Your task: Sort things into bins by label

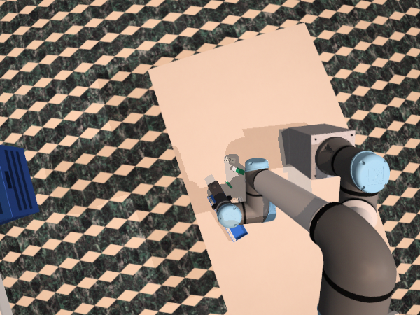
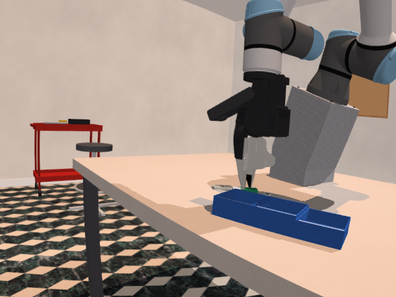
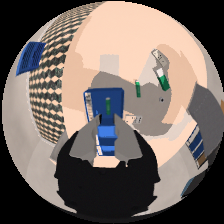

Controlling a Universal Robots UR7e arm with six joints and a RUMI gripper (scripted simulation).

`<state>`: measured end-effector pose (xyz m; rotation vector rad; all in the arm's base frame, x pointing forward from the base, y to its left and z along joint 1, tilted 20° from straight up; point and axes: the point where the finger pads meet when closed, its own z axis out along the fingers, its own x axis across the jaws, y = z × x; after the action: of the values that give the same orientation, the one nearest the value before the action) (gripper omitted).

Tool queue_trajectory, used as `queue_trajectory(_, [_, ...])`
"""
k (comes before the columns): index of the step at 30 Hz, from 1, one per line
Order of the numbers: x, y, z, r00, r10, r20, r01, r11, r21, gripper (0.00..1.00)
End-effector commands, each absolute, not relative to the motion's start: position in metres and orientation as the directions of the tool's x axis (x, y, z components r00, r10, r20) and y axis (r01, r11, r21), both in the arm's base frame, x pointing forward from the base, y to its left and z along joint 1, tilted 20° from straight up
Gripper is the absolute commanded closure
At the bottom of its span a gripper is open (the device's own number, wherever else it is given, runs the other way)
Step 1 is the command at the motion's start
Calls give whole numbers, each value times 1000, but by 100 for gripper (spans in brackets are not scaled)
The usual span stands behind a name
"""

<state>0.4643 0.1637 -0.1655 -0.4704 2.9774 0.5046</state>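
Observation:
A long blue bin (image 2: 280, 214) with three compartments lies on the table near its left edge; the wrist view shows it straight below the fingers. A small green stick (image 3: 108, 105) lies inside the bin's end compartment, apart from the fingers. My gripper (image 2: 247, 179) hangs upright just above that end of the bin, fingers slightly apart with nothing between them (image 3: 110, 131). A second green stick (image 3: 138, 89) lies on the table beside the bin. A white and green piece (image 3: 161, 75) lies farther off; both show in the top view (image 1: 229, 184) (image 1: 239, 170).
The grey pedestal (image 2: 310, 138) of the arm stands on the table right behind the bin. The arm hides most of the bin in the top view (image 1: 238, 232). A red cart (image 2: 63, 152) and a stool (image 2: 94, 146) stand on the floor beyond the table.

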Motion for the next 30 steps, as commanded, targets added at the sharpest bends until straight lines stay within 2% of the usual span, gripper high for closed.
queue_trajectory(1, [465, 161, -159, -949, -285, -134, -314, 898, 308, 86])
queue_trajectory(7, [464, 161, -159, -949, -285, -134, -314, 898, 308, 86])
queue_trajectory(11, [442, 137, -164, -877, -442, -187, -479, 832, 279, 86])
queue_trajectory(20, [404, 97, -173, -877, -442, -187, -479, 832, 279, 86])
queue_trajectory(30, [400, 93, -174, -877, -442, -187, -479, 832, 279, 86])
